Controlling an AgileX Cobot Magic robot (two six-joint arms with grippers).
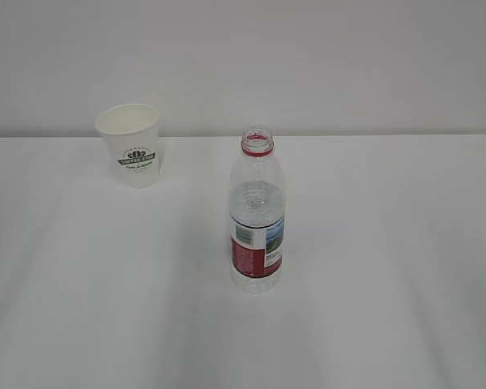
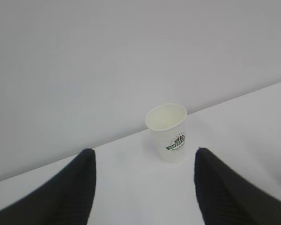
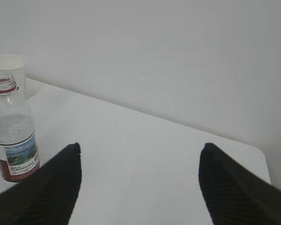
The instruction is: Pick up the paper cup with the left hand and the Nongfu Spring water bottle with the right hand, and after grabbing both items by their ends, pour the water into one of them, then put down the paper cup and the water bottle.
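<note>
Here, at the far left of the white table: small white tapered paper cup with rolled rim and dark green logo, upright, close to the back edge, against the pale grey wall. Seen from the left wrist view as well, cup standing ahead between the two black fingers of the left hand, jaws spread wide, nothing between them, well short of the cup.

Further right, near the table's middle and nearer the camera: tall clear plastic Nongfu Spring water bottle with red neck ring, uncapped, red-and-white label with landscape picture, upright, apart from the cup. Clear water inside, level somewhere above the label.

On the right: right hand with black fingers spread wide, empty, aimed at bare table. Bottle at the left edge of the right wrist view, outside the jaws, cup rim just behind it. Neither arm visible in the exterior view.
</note>
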